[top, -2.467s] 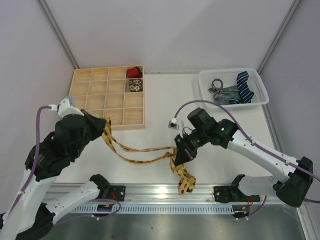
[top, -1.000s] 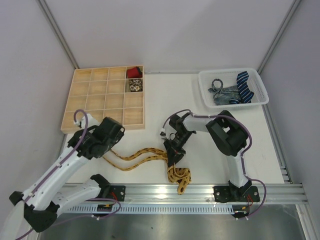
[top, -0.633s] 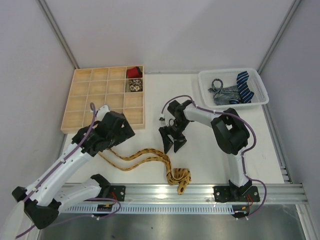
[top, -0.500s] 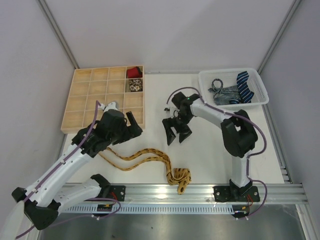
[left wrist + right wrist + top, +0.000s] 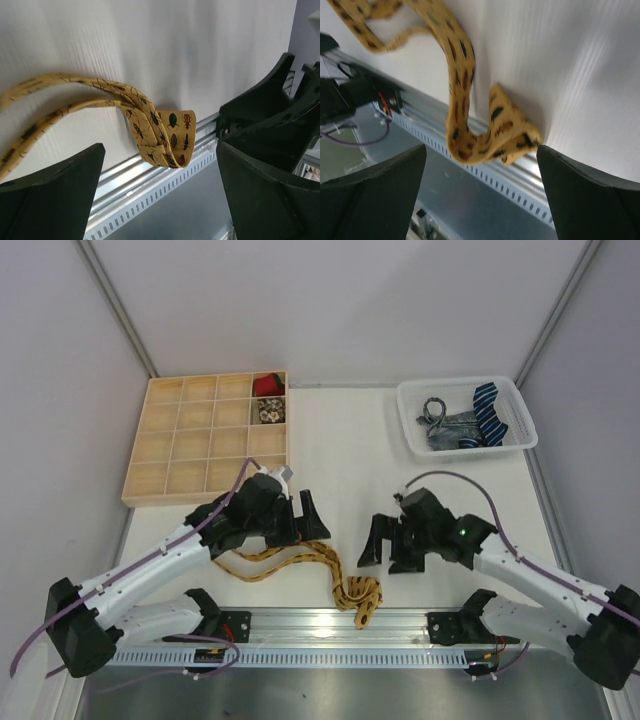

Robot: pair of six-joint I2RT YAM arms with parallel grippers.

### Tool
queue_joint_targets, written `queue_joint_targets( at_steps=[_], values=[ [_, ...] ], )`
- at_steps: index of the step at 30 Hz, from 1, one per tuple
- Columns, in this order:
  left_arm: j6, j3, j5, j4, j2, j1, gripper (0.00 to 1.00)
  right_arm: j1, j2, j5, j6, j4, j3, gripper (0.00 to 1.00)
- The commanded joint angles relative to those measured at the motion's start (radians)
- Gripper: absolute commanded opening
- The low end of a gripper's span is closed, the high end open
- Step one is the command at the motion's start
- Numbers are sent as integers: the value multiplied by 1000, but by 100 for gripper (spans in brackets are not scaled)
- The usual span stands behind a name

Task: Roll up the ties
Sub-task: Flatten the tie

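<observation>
While left gripper (image 5: 293,519) and right gripper (image 5: 389,548) gape empty, mustard tie (image 5: 290,558) lies loose between them, ungripped.

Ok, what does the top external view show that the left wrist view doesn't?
Only top external: the wooden tray with two rolled ties, and the basket of more ties. Only left wrist: the insect print on the yellow tie, at its folded end by the rail. Both: that tie lying unrolled on the table, and the left gripper open, holding nothing.
</observation>
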State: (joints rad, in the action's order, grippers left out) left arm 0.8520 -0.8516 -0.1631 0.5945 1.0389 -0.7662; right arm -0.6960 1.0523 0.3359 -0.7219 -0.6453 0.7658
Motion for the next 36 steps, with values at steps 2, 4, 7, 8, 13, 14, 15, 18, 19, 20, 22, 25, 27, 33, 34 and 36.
queue_joint_targets(
  at_steps=[2, 4, 7, 8, 13, 14, 15, 18, 19, 20, 22, 25, 27, 33, 34, 36],
  values=[
    [234, 74, 10, -124, -42, -90, 99, -198, -165, -225, -529, 26, -100, 100],
    [277, 80, 49, -111, -36, -114, 100, -249, -182, -300, -693, -71, -102, 99],
    [335, 89, 122, -84, -31, -122, 100, -283, -183, -324, -818, -157, -118, 100],
    [340, 95, 131, -94, -34, -123, 100, -284, -184, -334, -852, -143, -128, 100],
    [387, 114, 200, -108, -11, -124, 100, -313, -161, -382, -1030, -126, -164, 90],
    [395, 109, 211, -93, -4, -124, 100, -319, -155, -371, -1056, -104, -175, 87],
    [391, 94, 224, -78, 3, -124, 99, -326, -146, -370, -1094, -88, -186, 85],
    [407, 68, 255, -27, 42, -124, 99, -341, -95, -370, -1128, -53, -183, 81],
    [416, 60, 270, -12, 52, -124, 99, -344, -78, -365, -1127, -33, -183, 81],
    [424, 56, 278, 2, 61, -124, 99, -344, -51, -357, -1122, -21, -181, 81],
    [429, 40, 281, 22, 93, -124, 99, -349, -22, -351, -1122, 5, -171, 80],
    [426, 40, 287, 22, 131, -124, 99, -353, 23, -345, -1126, 25, -166, 80],
    [417, 45, 292, 13, 153, -124, 99, -364, 43, -345, -1146, 26, -168, 79],
    [395, 36, 326, 2, 181, -125, 98, -389, 70, -347, -1191, 61, -188, 75],
    [397, 37, 327, -4, 193, -124, 98, -389, 72, -347, -1194, 59, -189, 73],
    [389, 36, 333, -16, 205, -122, 97, -390, 80, -357, -1196, 56, -189, 68]
  ],
)
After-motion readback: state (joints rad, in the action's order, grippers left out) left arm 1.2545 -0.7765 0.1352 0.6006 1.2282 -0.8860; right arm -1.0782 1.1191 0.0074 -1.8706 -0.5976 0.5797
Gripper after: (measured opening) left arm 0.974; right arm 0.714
